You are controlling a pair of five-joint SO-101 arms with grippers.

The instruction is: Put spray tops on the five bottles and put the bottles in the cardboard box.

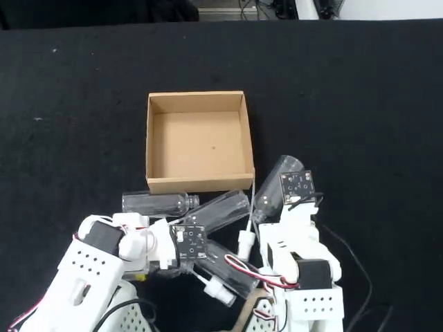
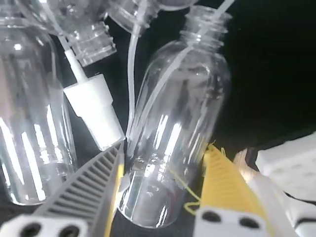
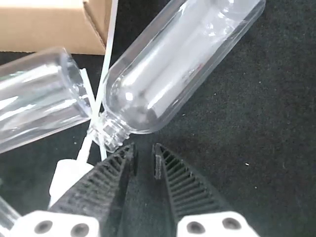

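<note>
While the left gripper [image 2: 164, 153] is clamping the base of a topless bottle [image 2: 182, 89] in the cluster lying on the desk [image 1: 360, 104] just in front of the cardboard box [image 1: 201, 183], the right gripper [image 3: 143, 157] is hovering empty, its jaws a narrow gap apart, just beside the neck of another bottle [image 3: 182, 64]. A loose spray top [image 2: 94, 116] is lying against the clamped bottle with thin tubes crossing it, so lifting is likely risking a snagged tube, and nudged neighbours may be rolling away.
</note>
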